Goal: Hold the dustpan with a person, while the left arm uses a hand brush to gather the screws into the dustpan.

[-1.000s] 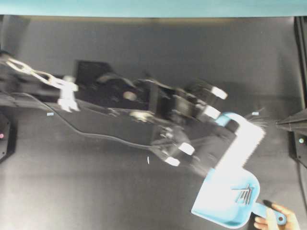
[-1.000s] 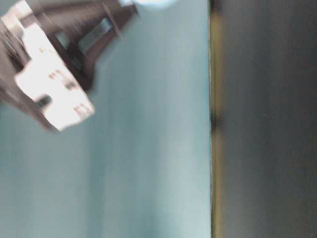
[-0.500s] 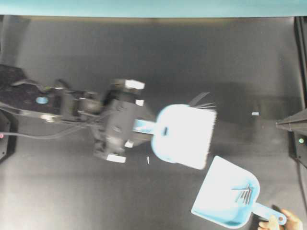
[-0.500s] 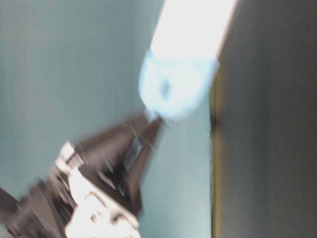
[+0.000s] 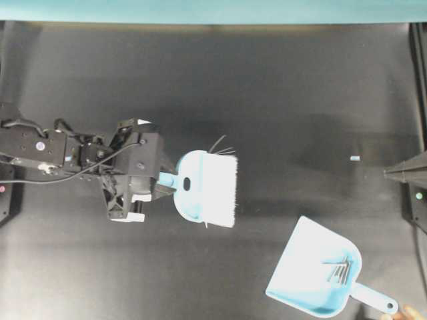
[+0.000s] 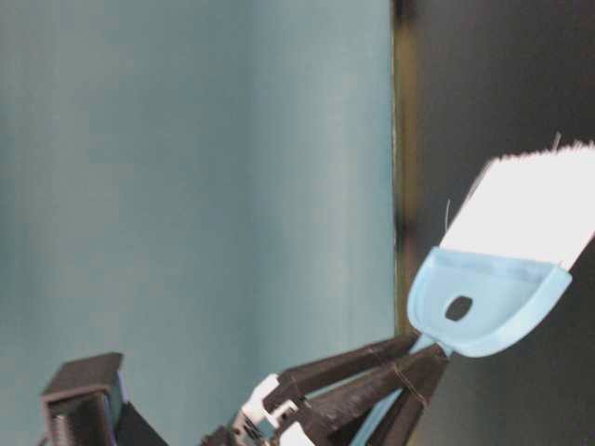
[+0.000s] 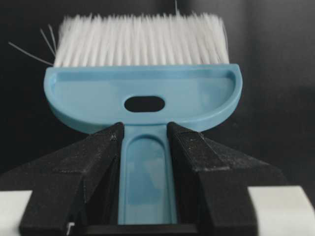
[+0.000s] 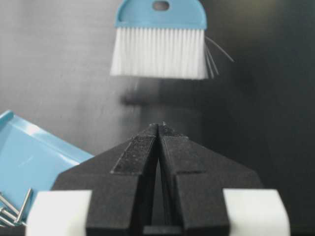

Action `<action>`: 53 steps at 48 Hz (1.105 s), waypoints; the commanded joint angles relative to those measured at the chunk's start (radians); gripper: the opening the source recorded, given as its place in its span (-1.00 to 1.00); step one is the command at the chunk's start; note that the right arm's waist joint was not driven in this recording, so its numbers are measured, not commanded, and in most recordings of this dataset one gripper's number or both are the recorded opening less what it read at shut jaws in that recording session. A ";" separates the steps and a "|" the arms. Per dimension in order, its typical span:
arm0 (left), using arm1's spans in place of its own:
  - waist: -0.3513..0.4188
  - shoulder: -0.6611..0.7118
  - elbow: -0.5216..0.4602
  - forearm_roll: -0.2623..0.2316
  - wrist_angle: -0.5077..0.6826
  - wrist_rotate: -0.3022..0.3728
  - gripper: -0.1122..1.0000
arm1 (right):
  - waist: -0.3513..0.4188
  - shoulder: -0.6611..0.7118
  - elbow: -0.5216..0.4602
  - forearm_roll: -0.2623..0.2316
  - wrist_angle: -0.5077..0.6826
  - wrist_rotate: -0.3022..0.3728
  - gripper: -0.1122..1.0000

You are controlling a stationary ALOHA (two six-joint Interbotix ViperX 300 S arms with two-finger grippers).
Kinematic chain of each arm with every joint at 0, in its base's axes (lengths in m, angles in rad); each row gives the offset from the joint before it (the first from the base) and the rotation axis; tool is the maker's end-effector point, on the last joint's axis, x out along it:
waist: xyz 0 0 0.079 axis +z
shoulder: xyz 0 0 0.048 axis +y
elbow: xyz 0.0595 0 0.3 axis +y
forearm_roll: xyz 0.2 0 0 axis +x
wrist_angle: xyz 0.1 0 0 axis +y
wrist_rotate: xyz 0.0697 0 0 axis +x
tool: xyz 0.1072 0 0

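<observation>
Left hand (image 7: 145, 147) clamped on hand brush (image 5: 203, 188) handle, frame centre-left; bristles point right. Dustpan (image 5: 313, 277) with screws (image 5: 340, 270) lower right, well apart. Right hand (image 8: 158, 129) closed, empty.

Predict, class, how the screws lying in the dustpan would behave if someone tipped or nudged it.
The screws are thin, round metal pins, so they would probably roll or slide on the dustpan, whose plastic looks smooth. They lie bunched near the handle end, so the raised rim there likely catches them. Tipped toward the open edge, they might spill out.
</observation>
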 commanded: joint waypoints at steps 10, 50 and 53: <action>0.002 -0.009 0.026 0.002 -0.043 -0.006 -0.25 | 0.000 0.005 -0.006 -0.003 -0.005 -0.008 -0.81; -0.038 0.054 0.063 0.002 -0.115 -0.011 0.52 | 0.000 0.005 -0.006 -0.003 -0.005 -0.008 -0.81; -0.038 0.054 0.063 0.002 -0.114 -0.011 0.52 | 0.000 0.006 -0.008 -0.003 -0.005 -0.008 -0.81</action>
